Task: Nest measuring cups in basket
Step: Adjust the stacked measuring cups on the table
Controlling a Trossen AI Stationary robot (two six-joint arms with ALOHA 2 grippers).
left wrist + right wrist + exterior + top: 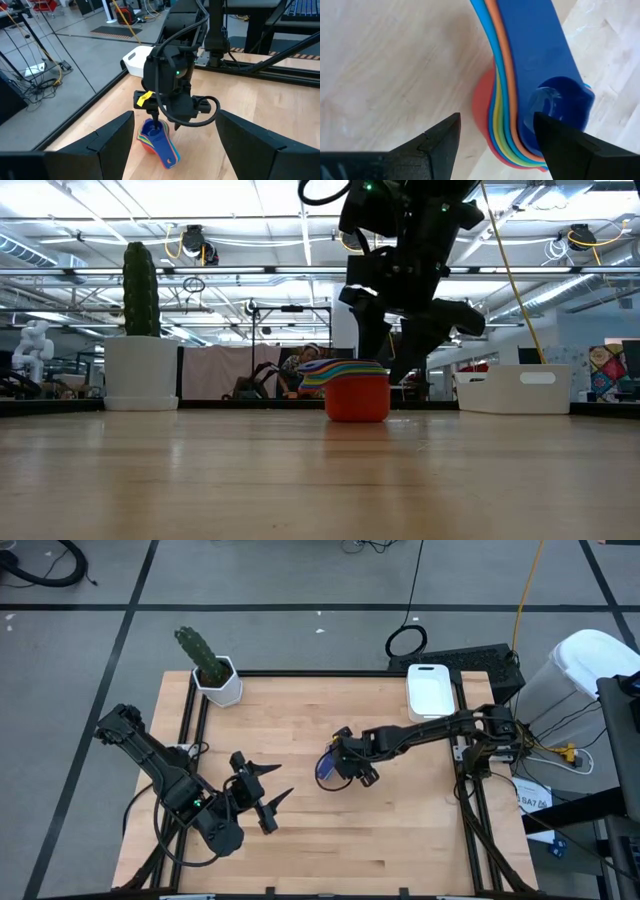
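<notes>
The measuring cups sit nested in one stack near the table's middle. The red cup is at the bottom, resting on the wood, and the dark blue cup is on top, with the handles fanned to one side. My right gripper is open and hangs over the stack, pointing down. One finger is over the dark blue cup's bowl and the other is outside the red wall. The white basket stands at the far right edge. My left gripper waits open to the left of the stack. My right gripper straddles the stack's rim from above. A gap shows between the outer finger and the red cup's wall. The other finger covers part of the dark blue bowl, and I cannot tell whether it touches.
A white hexagonal pot with a green cactus stands at the far left corner. Bare wood lies between the stack and the basket. A black device and cables sit past the table's far right edge.
</notes>
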